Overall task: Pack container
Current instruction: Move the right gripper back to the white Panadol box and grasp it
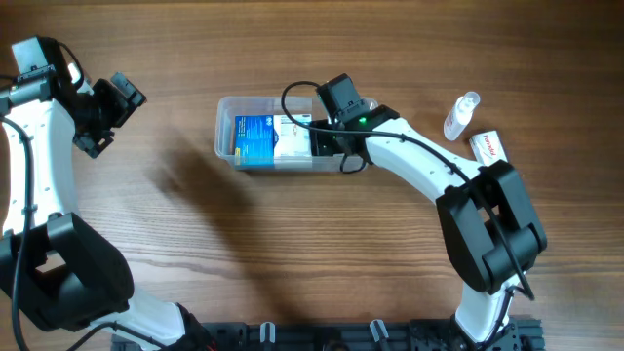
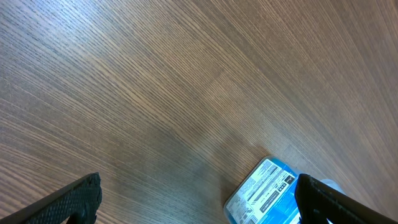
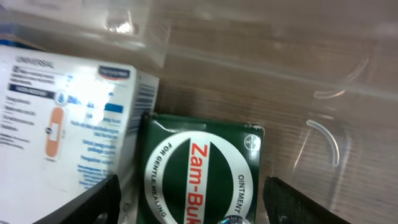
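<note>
The clear plastic container [image 1: 226, 107] lies at the table's middle. It holds a blue box [image 1: 255, 138], a white plaster box [image 1: 291, 136] and a dark green Zam-Buk ointment box [image 3: 202, 174]. My right gripper [image 1: 331, 136] is down inside the container's right end. In the right wrist view its fingers [image 3: 193, 202] are open and stand either side of the green box, with the wider gap on the left. The white box [image 3: 68, 118] lies just left of the green box. My left gripper [image 1: 107, 107] is open and empty at the far left, well apart from the container. Its wrist view [image 2: 199, 205] shows the blue box [image 2: 264, 193] at the lower right.
A small clear bottle [image 1: 461, 115] and a red-and-white box [image 1: 488, 146] lie on the table to the right of the container. The container's clear wall [image 3: 280, 62] rises just beyond the green box. The right arm reaches across the table's right half.
</note>
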Robot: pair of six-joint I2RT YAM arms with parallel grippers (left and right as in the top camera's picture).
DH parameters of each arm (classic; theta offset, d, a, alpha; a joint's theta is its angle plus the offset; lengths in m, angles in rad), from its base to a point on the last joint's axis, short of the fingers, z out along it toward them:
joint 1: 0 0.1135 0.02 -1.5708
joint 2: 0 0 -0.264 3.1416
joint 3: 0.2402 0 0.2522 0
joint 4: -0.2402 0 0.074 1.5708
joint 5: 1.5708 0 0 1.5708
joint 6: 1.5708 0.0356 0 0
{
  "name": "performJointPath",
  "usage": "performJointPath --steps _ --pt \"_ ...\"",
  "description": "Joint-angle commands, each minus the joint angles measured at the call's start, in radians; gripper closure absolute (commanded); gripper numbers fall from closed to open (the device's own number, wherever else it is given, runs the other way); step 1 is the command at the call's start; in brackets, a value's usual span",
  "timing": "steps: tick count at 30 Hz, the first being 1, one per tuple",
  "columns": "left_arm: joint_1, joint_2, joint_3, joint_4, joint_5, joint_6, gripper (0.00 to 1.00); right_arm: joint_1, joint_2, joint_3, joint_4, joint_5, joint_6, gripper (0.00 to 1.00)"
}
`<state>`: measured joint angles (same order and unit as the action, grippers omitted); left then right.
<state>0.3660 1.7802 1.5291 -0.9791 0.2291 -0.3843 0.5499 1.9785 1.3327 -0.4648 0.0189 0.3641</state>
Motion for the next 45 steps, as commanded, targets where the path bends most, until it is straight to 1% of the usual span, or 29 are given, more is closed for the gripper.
performJointPath --steps 1,7,10,12,15,17,20,23,25,26,27,28,30,32,35,37,39,42,45 --pt "0.003 -0.015 0.016 0.003 -0.006 -0.013 0.00 0.008 -0.061 0.055 -0.008 0.003 -0.026 0.26" --pt "0.003 -0.015 0.016 0.003 -0.006 -0.013 0.00 0.006 -0.199 0.077 -0.053 0.093 -0.028 0.26" --pt "0.003 -0.015 0.016 0.003 -0.006 -0.013 0.00 -0.011 -0.285 0.077 -0.077 0.151 -0.027 0.23" --pt "0.003 -0.015 0.016 0.003 -0.006 -0.013 0.00 -0.028 -0.332 0.077 -0.097 0.179 -0.029 0.23" --pt "0.003 -0.015 0.016 0.003 -0.006 -0.013 0.00 -0.062 -0.426 0.077 -0.144 0.241 -0.095 0.23" --pt "0.003 -0.015 0.016 0.003 -0.006 -0.013 0.00 -0.090 -0.501 0.077 -0.209 0.310 -0.137 0.21" --pt "0.003 -0.015 0.016 0.003 -0.006 -0.013 0.00 -0.134 -0.576 0.077 -0.295 0.390 -0.135 0.18" --pt "0.003 -0.015 0.016 0.003 -0.006 -0.013 0.00 -0.224 -0.640 0.077 -0.375 0.406 -0.107 0.17" --pt "0.003 -0.015 0.016 0.003 -0.006 -0.013 0.00 -0.297 -0.663 0.077 -0.422 0.401 -0.092 0.12" --pt "0.003 -0.015 0.016 0.003 -0.006 -0.013 0.00 -0.338 -0.669 0.077 -0.448 0.394 -0.090 0.10" --pt "0.003 -0.015 0.016 0.003 -0.006 -0.013 0.00 -0.378 -0.670 0.077 -0.474 0.391 -0.087 0.03" --pt "0.003 -0.015 0.016 0.003 -0.006 -0.013 0.00 -0.417 -0.669 0.077 -0.502 0.391 -0.087 0.01" --pt "0.003 -0.015 0.016 0.003 -0.006 -0.013 0.00 -0.507 -0.657 0.069 -0.567 0.385 -0.057 0.00" --pt "0.003 -0.015 0.016 0.003 -0.006 -0.013 0.00 -0.594 -0.641 0.058 -0.602 0.329 -0.048 0.00" --pt "0.003 -0.015 0.016 0.003 -0.006 -0.013 0.00 -0.697 -0.615 0.031 -0.593 0.239 -0.057 0.00" --pt "0.003 -0.015 0.016 0.003 -0.006 -0.013 0.00 -0.743 -0.597 0.004 -0.564 0.178 -0.139 0.00" --pt "0.003 -0.015 0.016 0.003 -0.006 -0.013 0.00 -0.767 -0.573 -0.031 -0.527 0.114 -0.257 0.00" --pt "0.003 -0.015 0.016 0.003 -0.006 -0.013 0.00 -0.770 -0.529 -0.090 -0.474 0.092 -0.360 0.00" --pt "0.003 -0.015 0.016 0.003 -0.006 -0.013 0.00 -0.770 -0.465 -0.152 -0.407 0.092 -0.428 0.00"
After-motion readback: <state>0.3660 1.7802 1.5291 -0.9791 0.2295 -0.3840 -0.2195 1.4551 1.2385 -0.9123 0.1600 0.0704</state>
